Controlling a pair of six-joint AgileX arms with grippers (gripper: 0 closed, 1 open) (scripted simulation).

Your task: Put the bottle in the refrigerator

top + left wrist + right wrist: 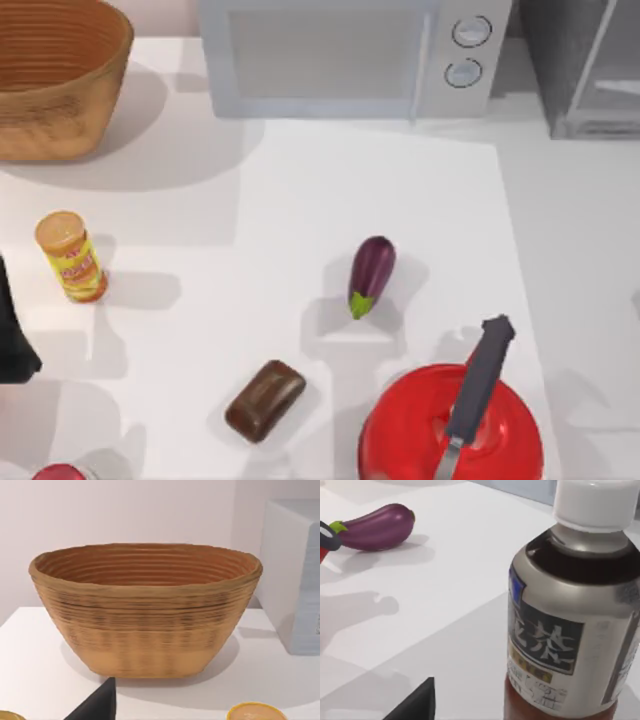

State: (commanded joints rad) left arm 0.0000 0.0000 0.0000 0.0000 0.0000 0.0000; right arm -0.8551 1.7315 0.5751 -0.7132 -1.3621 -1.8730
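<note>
Bottle (572, 605) stood upright, close before right wrist camera, eggplant (377, 527) beyond it. Refrigerator (590, 65) open. Pincer opening: cannot tell, either arm.

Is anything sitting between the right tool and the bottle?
Nothing visible. In the right wrist view the bottle stands upright close ahead, with only bare table before it; the eggplant lies off to one side.

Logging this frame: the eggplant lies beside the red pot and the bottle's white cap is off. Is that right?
Not quite. The right wrist view shows the bottle upright with its white cap on. The rest holds: in the top view the eggplant lies on the table just beyond the red pot.
</note>
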